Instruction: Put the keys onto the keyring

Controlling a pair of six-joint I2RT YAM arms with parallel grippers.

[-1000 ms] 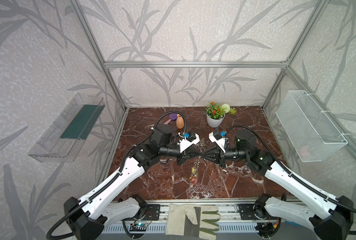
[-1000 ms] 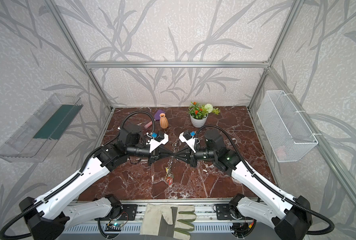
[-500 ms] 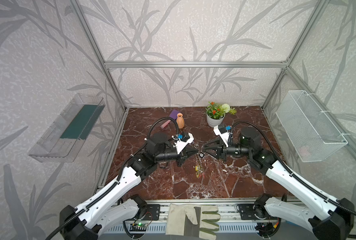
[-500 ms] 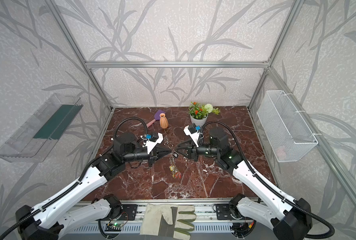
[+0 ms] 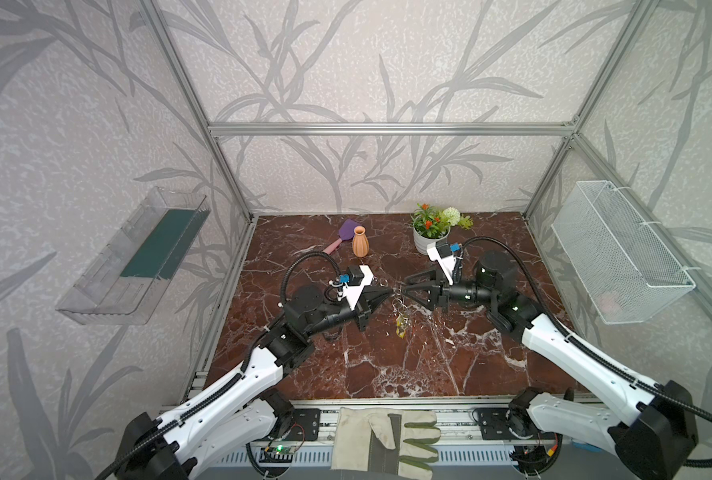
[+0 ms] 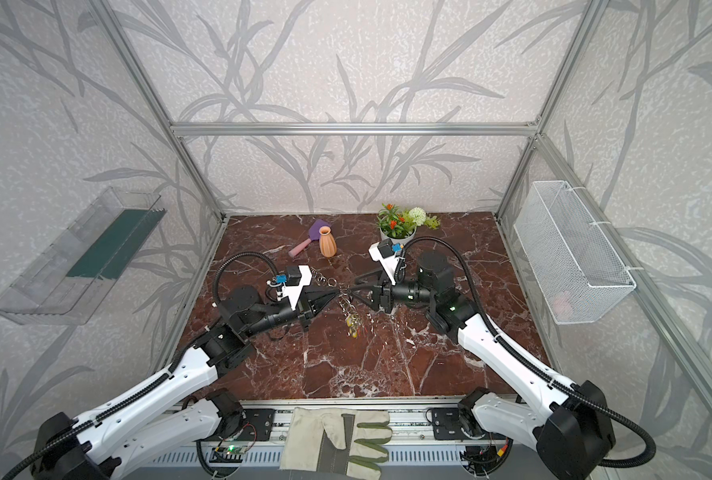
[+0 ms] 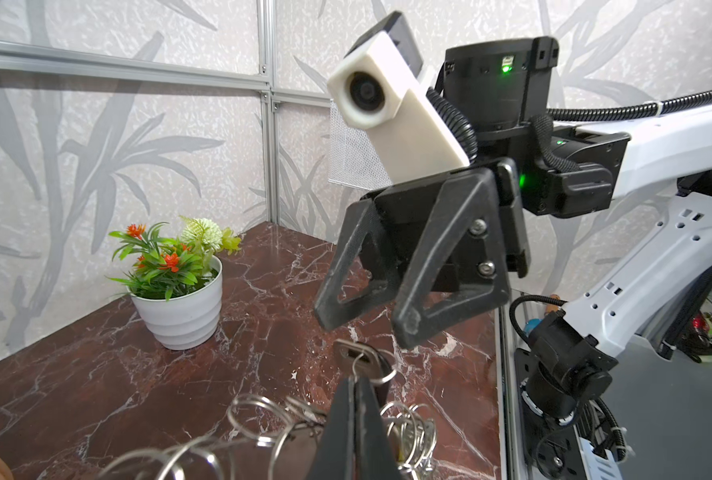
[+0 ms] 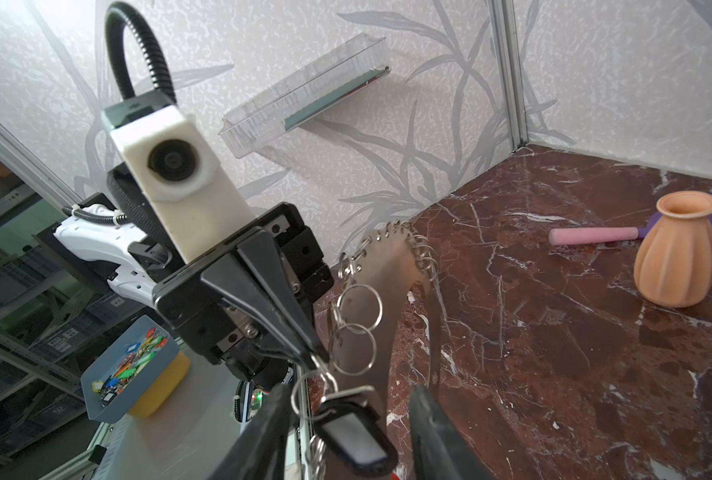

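Left end effector (image 5: 388, 294) tight on ring-fringed flat grey keyring (image 8: 391, 282); right end effector (image 7: 366, 328) spread.

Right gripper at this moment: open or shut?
Open: the right gripper shows its jaws apart in the left wrist view, marble tabletop visible between them, nothing pinched.

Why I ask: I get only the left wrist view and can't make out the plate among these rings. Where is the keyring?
Observer: The right wrist view shows it. The keyring hangs right beside the left gripper, which is shut on one of its rings.
Operator: Is the dark tag inside the right gripper, or just in front of it?
Observer: Inside. The tag hangs between the fingers of the open right gripper, and neither finger visibly presses on it.
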